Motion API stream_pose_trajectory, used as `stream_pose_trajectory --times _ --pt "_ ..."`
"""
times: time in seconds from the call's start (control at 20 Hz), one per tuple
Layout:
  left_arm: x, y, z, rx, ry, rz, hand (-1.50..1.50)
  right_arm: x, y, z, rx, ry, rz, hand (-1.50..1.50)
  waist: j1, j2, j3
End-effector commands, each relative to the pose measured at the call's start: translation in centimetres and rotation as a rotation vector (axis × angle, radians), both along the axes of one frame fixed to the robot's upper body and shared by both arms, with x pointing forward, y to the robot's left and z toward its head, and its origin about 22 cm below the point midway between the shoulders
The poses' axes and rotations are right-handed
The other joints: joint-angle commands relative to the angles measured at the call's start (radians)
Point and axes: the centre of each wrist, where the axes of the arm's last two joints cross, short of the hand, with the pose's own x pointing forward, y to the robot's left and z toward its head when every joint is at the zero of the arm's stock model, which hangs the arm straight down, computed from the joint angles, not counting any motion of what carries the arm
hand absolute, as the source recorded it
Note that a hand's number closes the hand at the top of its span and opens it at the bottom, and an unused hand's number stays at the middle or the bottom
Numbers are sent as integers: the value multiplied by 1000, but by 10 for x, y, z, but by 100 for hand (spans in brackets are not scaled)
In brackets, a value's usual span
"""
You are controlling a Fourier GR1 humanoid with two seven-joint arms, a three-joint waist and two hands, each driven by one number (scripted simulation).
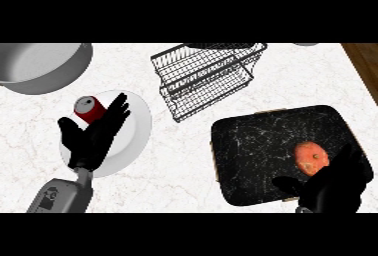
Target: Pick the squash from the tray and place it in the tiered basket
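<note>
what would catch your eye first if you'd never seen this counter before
The orange squash on the black tray at the right stands out, with the right robot hand open just beside it. Above the middle stands a wire basket, and at left the left robot hand rests over a white plate with a red can.

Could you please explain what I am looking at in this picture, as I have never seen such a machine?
It is a single view from a humanoid robot's head, looking steeply down at a white marble counter. The two black shapes are its hands. The left hand rests open above a white plate, near a red can. The right hand is over a black tray, beside an orange squash, fingers open. Neither hand holds anything. Farther back stand a wire tiered basket, where the squash should go, and a grey pot.
</note>
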Motion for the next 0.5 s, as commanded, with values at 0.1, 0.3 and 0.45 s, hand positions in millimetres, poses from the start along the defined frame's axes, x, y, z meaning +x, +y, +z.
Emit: stream_pose_trajectory --times 0.1,0.3,0.45 --pt "-2 -7 -11 -1 18 10 0 13 -10 -10 97 -30 -180 -150 -1 6 5" --pt "5 11 1 3 8 5 0 20 -11 -22 113 -34 -191 -150 4 6 5" --pt "4 0 0 -1 16 12 0 9 -29 -31 101 -41 -195 -150 -1 5 5"
